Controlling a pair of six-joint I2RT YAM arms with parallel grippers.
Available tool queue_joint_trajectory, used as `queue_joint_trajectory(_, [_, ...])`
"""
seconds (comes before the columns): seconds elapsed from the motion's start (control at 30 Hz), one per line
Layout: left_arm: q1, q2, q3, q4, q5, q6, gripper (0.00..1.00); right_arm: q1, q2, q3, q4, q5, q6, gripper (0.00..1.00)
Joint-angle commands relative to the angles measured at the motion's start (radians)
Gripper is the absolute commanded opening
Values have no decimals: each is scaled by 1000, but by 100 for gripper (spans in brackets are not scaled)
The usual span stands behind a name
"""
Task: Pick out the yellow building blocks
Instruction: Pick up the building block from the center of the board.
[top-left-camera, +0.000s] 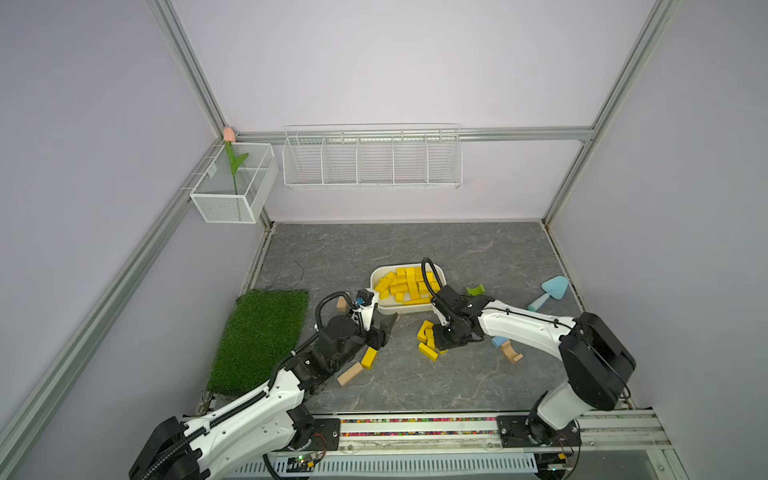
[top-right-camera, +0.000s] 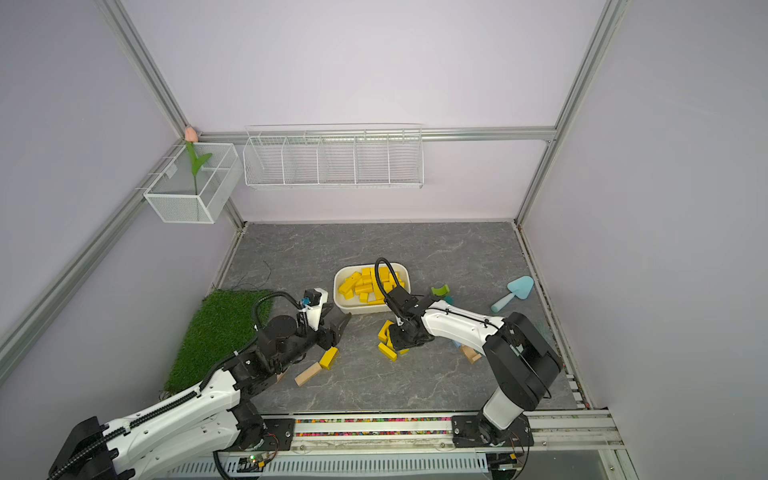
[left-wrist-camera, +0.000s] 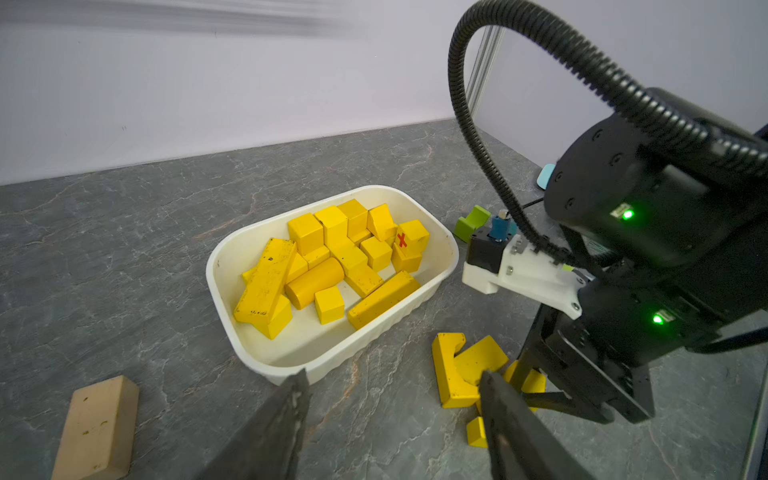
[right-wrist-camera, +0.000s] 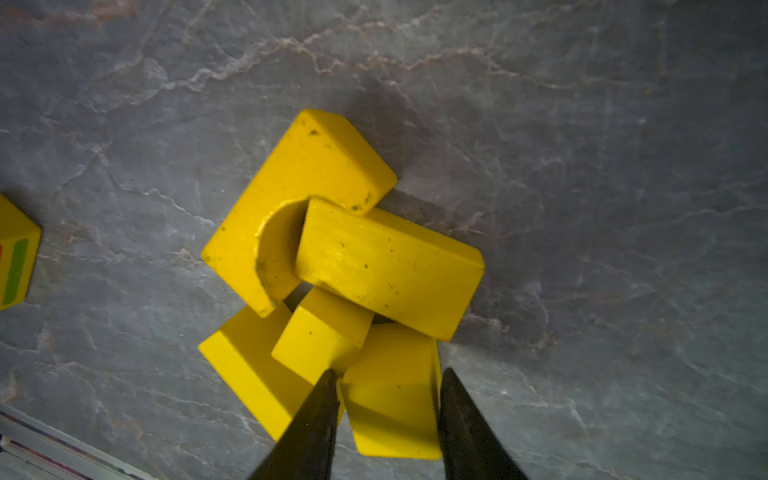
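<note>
Five yellow blocks (right-wrist-camera: 386, 266) heaped on grey table (top-left-camera: 415, 257) near white tray (left-wrist-camera: 214, 266). Jaws of right gripper (right-wrist-camera: 386, 372) straddle one of heap; whether clamped, cannot tell. Roughly sixteen more yellow blocks fill tray. One yellow bar (top-left-camera: 369, 358) lies beside left arm. Jaws of left gripper (left-wrist-camera: 392, 376) apart, empty. Three tan blocks (top-left-camera: 349, 374), one green block (top-left-camera: 475, 290) scattered around.

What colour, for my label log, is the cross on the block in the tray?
Red; the cross shows best in the left wrist view.

Top views high overhead, wrist views close, sharing yellow blocks (right-wrist-camera: 386, 270)
</note>
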Motion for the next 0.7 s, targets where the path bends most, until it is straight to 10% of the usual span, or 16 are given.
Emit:
queue_joint_trajectory(0.0, [0, -9, 31, 4, 6, 8, 67, 8, 24, 6, -23, 25, 5, 38])
queue_joint_trajectory(0.67, [0, -34, 14, 13, 0, 4, 67, 20, 75, 34, -42, 51, 6, 43])
